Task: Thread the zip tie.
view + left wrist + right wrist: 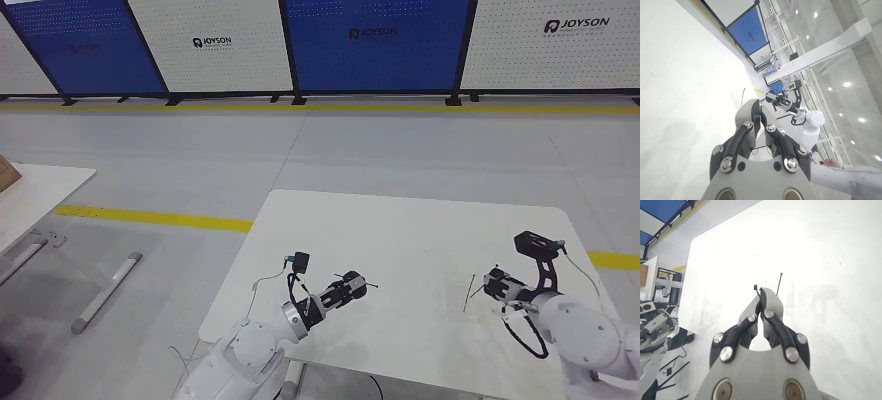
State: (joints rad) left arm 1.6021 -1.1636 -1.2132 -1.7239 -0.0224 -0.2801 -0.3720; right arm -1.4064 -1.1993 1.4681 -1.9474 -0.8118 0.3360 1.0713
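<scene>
My right gripper (760, 292) (492, 283) hovers over the table's right side, shut on a black zip tie (756, 288). The tie's square head pokes out past the fingertips. A second black zip tie (779, 283) (469, 290) (743, 94) lies flat on the white table (420, 230), just beyond that gripper toward the middle. My left gripper (760, 108) (355, 285) is well above the front left part of the table. It is shut, and a thin black strip (372, 286), apparently a zip tie, sticks out of its tip. The two grippers are far apart.
The table's front edge (330, 355) runs close beneath both arms. Another white table (40, 190) stands off to the left across the floor. Blue and white panels (370, 45) line the back of the room.
</scene>
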